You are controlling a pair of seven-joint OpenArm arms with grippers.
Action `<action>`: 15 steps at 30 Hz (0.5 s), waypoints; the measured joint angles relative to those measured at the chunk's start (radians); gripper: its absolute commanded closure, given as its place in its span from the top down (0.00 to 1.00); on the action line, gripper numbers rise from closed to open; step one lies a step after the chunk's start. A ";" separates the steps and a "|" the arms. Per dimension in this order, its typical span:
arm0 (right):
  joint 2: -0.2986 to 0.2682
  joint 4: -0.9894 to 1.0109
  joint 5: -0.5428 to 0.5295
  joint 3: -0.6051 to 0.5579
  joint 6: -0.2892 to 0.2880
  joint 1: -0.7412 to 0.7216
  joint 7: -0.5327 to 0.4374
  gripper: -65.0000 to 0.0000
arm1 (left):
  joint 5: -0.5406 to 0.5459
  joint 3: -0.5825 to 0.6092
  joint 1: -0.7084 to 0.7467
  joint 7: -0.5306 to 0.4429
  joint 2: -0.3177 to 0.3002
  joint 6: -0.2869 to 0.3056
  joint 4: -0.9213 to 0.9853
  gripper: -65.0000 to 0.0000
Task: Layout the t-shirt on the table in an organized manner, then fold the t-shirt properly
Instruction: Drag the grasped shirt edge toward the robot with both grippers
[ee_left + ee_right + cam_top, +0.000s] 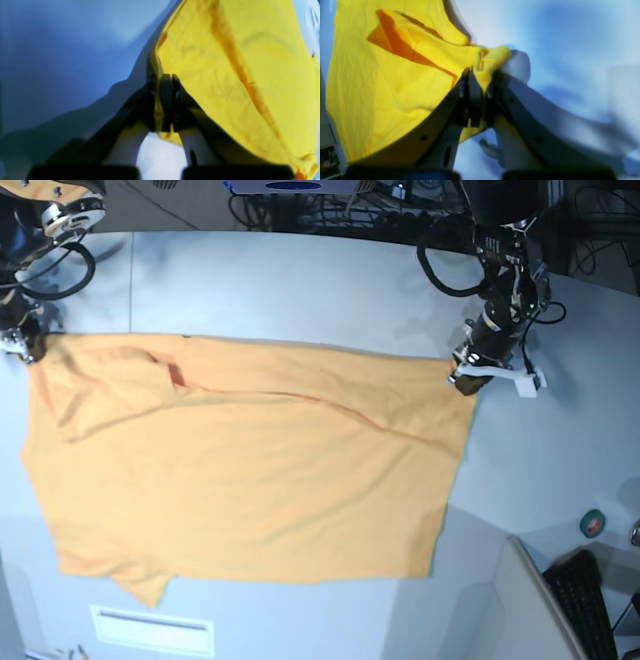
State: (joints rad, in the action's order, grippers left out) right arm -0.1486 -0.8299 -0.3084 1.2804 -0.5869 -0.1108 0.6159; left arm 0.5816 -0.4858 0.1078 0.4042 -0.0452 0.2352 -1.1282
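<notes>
The orange-yellow t-shirt (250, 470) lies spread wide over the pale table (300, 280), with a fold ridge running across its upper half. In the base view my left gripper (466, 376) sits at the shirt's upper right corner. In the left wrist view the left gripper (166, 80) is shut on the shirt's (225, 75) edge. My right gripper (24, 346) is at the upper left corner. In the right wrist view the right gripper (480, 80) is shut on a bunched bit of the shirt (382, 87), lifted a little off the table (570, 37).
A small teal tape roll (593, 523) and a black keyboard (590, 600) sit at the right front. A white label strip (152, 627) lies near the front edge below the shirt. Cables and equipment line the back edge (330, 195).
</notes>
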 measured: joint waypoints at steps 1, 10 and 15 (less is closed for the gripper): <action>-0.001 -0.002 -0.008 0.000 -0.007 0.010 0.013 0.00 | -0.001 0.000 0.021 -0.001 -0.003 -0.002 -0.021 0.00; 0.000 -0.013 -0.100 -0.002 -0.065 0.132 0.020 0.00 | -0.002 0.001 0.229 0.006 -0.027 0.000 -0.174 0.00; 0.067 -0.165 -0.042 -0.002 -0.136 0.219 0.024 0.00 | 0.003 0.001 0.256 -0.006 -0.030 0.005 -0.179 0.00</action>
State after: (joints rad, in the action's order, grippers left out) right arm -0.0818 -0.9951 -0.3508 1.2789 -0.7227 0.1081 0.6399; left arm 0.5846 -0.4850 0.3634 0.3985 -0.0750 0.2398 -1.3075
